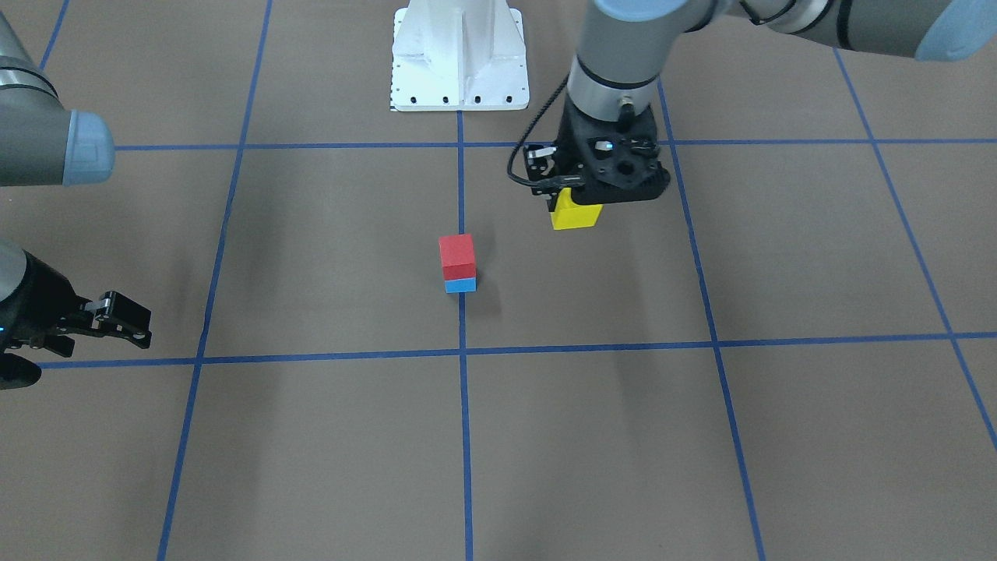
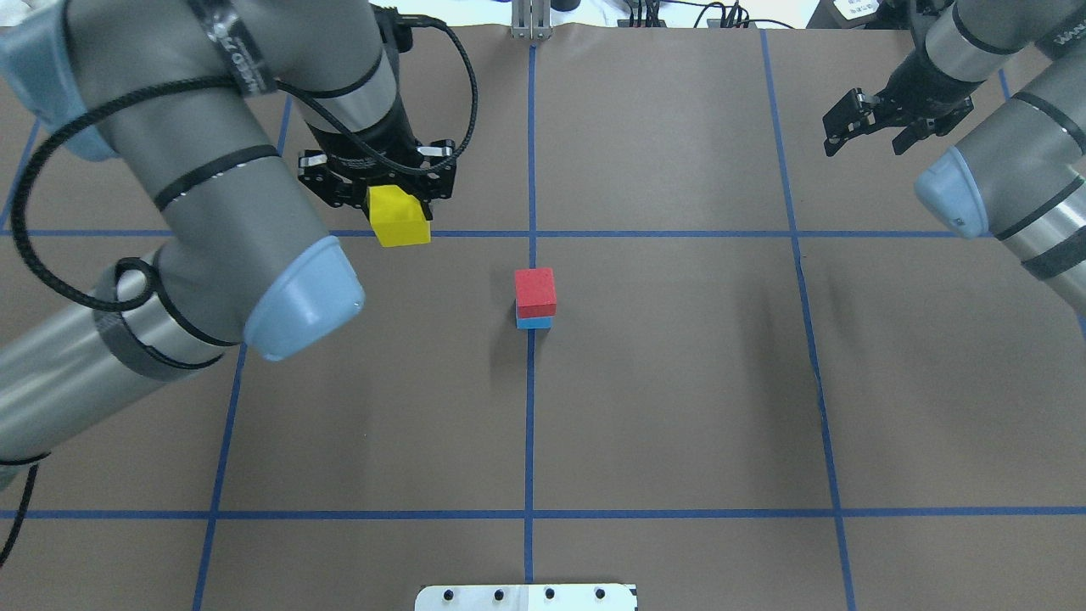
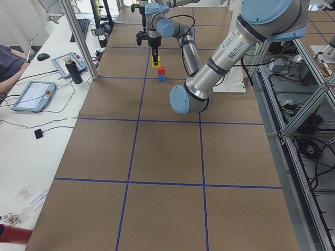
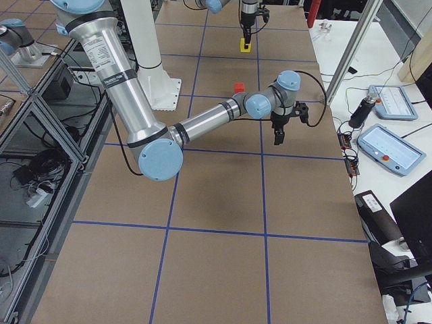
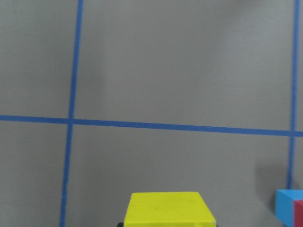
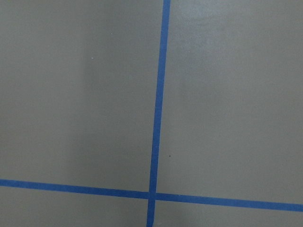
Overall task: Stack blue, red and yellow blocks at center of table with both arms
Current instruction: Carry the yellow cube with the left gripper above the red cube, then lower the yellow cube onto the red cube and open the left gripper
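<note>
Robot lab: teach pendants (image 4: 385, 150), taped table (image 4: 216, 270)

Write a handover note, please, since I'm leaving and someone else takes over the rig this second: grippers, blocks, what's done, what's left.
Left gripper: fingers shut on the yellow block, which looks raised off the table. It is on the robot's left of the stack and clear of it.
Right gripper: open, empty, parked far out on the robot's right.
Blocks: the red block sits squarely on the blue block, on the centre tape line.
Done: blue and red are stacked, yellow is grasped.
Left: carry yellow over the stack, set it on red, release and withdraw.
</note>
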Robot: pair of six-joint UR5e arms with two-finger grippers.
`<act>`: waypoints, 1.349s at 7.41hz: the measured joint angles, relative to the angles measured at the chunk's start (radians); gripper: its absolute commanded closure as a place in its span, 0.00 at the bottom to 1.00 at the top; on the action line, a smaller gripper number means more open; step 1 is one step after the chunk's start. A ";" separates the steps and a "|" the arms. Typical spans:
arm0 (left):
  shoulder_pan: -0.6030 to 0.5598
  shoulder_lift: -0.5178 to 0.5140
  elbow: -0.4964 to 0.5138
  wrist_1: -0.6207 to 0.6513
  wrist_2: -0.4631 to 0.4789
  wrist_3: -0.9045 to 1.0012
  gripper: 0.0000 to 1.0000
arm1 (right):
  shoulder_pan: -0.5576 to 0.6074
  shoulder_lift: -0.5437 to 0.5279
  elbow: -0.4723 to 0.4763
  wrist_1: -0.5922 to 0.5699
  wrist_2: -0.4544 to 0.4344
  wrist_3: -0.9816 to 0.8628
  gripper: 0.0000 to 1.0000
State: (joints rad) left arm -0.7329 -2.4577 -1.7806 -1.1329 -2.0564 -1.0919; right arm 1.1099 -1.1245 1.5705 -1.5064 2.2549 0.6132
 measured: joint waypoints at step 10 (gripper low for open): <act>0.126 -0.154 0.388 -0.244 0.047 -0.051 1.00 | 0.002 -0.008 -0.001 0.000 -0.001 -0.001 0.01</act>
State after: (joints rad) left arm -0.6066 -2.6120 -1.3930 -1.3771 -2.0095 -1.1429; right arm 1.1121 -1.1324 1.5693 -1.5061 2.2544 0.6127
